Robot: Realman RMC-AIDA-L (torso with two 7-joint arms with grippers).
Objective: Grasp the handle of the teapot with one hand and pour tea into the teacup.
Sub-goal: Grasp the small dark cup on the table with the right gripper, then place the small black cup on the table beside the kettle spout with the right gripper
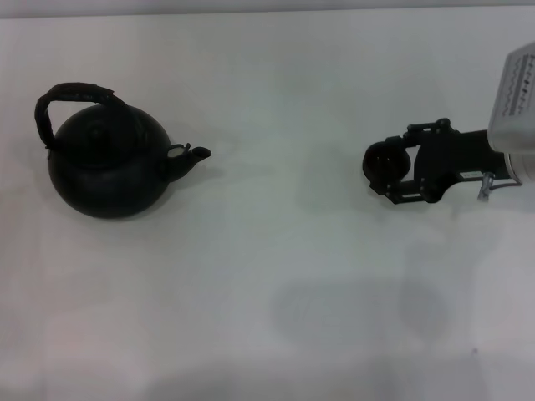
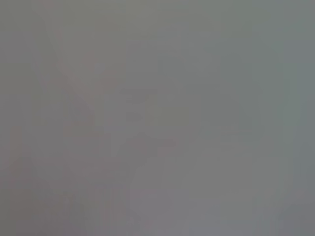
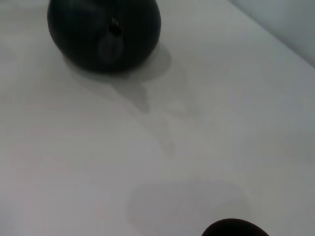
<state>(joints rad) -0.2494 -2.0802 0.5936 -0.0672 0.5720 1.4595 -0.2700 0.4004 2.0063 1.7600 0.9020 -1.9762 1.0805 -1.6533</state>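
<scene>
The black teapot (image 1: 107,163) stands on the white table (image 1: 276,276) at the left, its stubby spout (image 1: 191,155) pointing right. Its dark arched handle (image 1: 68,98) rises over the lid. My right gripper (image 1: 386,169) reaches in from the right, far from the teapot, with its fingers either side of the small dark teacup (image 1: 383,161). The cup's shadow lies apart from it, so it seems held above the table. The right wrist view shows the teapot (image 3: 104,34) ahead and the cup's rim (image 3: 232,228) at the frame edge. My left gripper is out of view.
The white table runs to a pale back edge (image 1: 267,10). A soft shadow (image 1: 359,311) of my right arm lies on the table in front of the gripper. The left wrist view is blank grey.
</scene>
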